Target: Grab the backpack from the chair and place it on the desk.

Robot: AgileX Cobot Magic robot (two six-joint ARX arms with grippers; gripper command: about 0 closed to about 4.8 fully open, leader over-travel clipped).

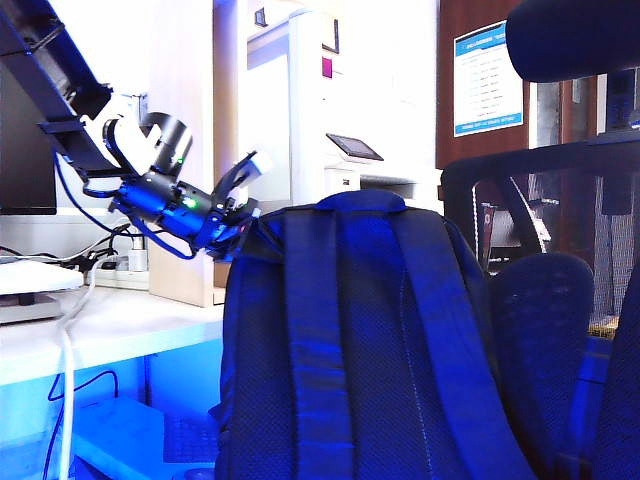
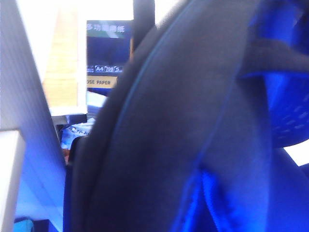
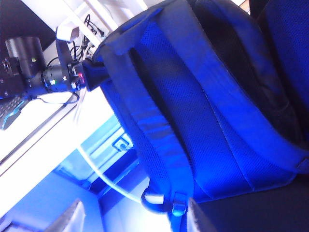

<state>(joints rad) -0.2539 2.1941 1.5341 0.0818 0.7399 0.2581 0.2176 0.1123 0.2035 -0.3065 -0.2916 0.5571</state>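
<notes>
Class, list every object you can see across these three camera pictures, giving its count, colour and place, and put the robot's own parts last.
Dark navy fabric backpack: one, upright on the chair, mesh back panel and two padded straps facing the exterior camera.
Dark mesh office chair: one, behind and right of the backpack, headrest at top right.
Long white desk: one, left of the backpack.
White printer: one, behind the backpack's top.
Blue poster: one, on the brown wall panel.
White cable: one, hanging off the desk edge.
Left gripper: one, black, shut on the backpack's top left edge.
Right gripper: not visible; its camera looks at the backpack from the side.
</notes>
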